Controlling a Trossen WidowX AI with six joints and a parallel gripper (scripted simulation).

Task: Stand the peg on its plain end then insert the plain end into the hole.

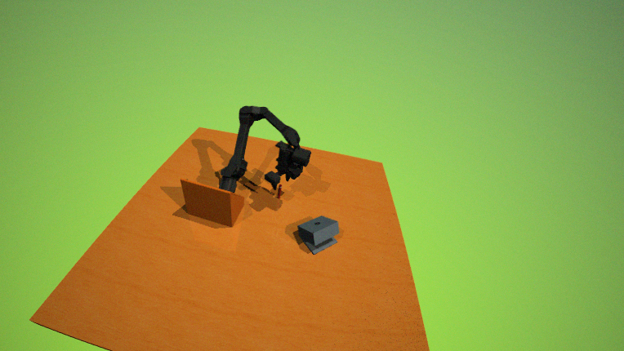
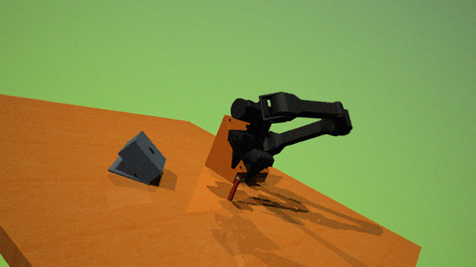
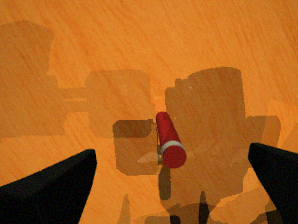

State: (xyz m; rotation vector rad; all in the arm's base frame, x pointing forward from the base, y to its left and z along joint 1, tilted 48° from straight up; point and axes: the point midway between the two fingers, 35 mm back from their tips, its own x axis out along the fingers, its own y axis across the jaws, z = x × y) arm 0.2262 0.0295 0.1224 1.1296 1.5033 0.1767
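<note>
The red peg [image 1: 279, 192] [image 2: 233, 190] [image 3: 167, 131] stands upright on the table, with its white band near the top and its plain end down. My gripper [image 1: 281, 183] [image 2: 240, 174] [image 3: 175, 155] is wide open and empty, pointing down above the peg. In the wrist view the peg's top lies between the two fingers, a little nearer the right one, with a wide gap on both sides. The grey sloped panel [image 1: 329, 222] [image 2: 157, 158] stands apart from the peg, and its hole [image 1: 317, 223] [image 2: 151, 150] is empty. The panel is out of the wrist view.
An orange wedge-shaped block [image 1: 207, 202] [image 2: 223, 142] stands on the table [image 1: 174, 278] [image 2: 55, 198] close to the arm's base, on the other side of the peg from the table's far right edge in the top view. Shadows of the arm lie around the peg.
</note>
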